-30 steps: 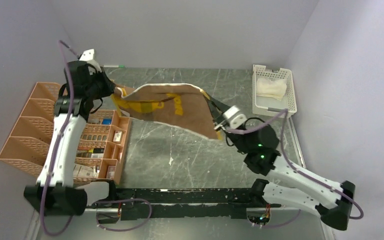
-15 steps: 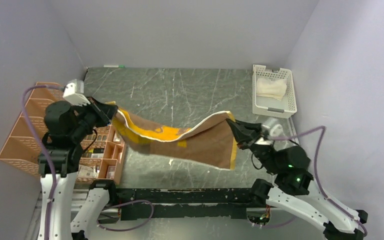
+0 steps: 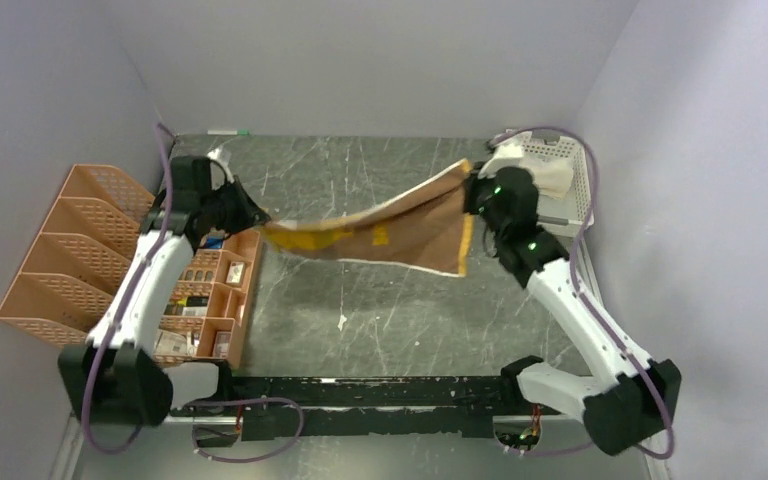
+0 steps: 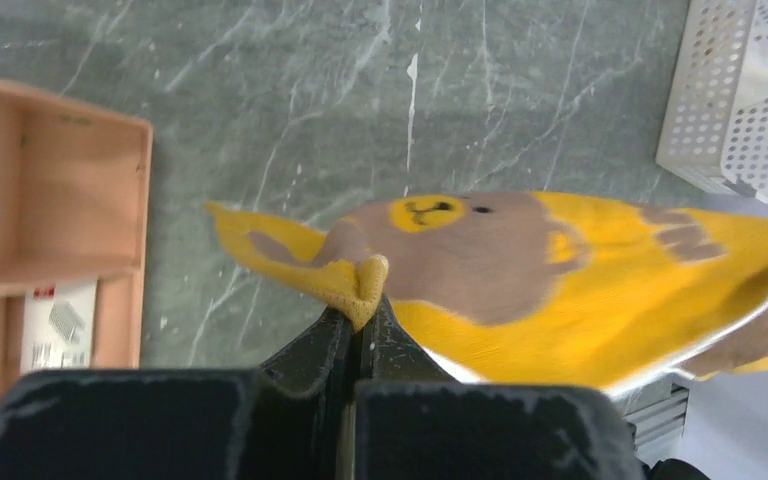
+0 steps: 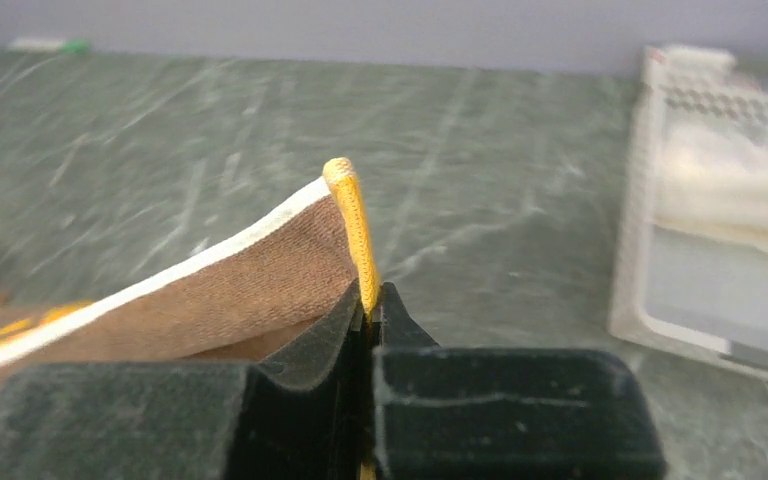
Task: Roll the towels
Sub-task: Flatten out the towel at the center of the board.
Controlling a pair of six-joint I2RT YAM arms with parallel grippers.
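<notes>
The brown and mustard-yellow towel (image 3: 380, 230) hangs stretched in the air between both arms, sagging in the middle above the table. My left gripper (image 3: 256, 217) is shut on its left corner, seen pinched in the left wrist view (image 4: 365, 300), with the towel (image 4: 520, 270) spreading right. My right gripper (image 3: 470, 190) is shut on its right corner (image 5: 355, 230), pinched at the fingertips (image 5: 370, 300). The cream-white towel (image 3: 542, 176) lies crumpled in the white basket (image 3: 578, 215) at the back right, and shows blurred in the right wrist view (image 5: 730, 180).
An orange mesh file rack (image 3: 60, 250) and an orange tray of small items (image 3: 210, 290) stand at the left. The white basket also shows in the left wrist view (image 4: 730, 90). A green-tipped pen (image 3: 228, 132) lies at the back edge.
Both arms have swung back toward the far side of the table, carrying the towel. The right gripper moved up close to the basket. The towel now hangs lower and farther back.
</notes>
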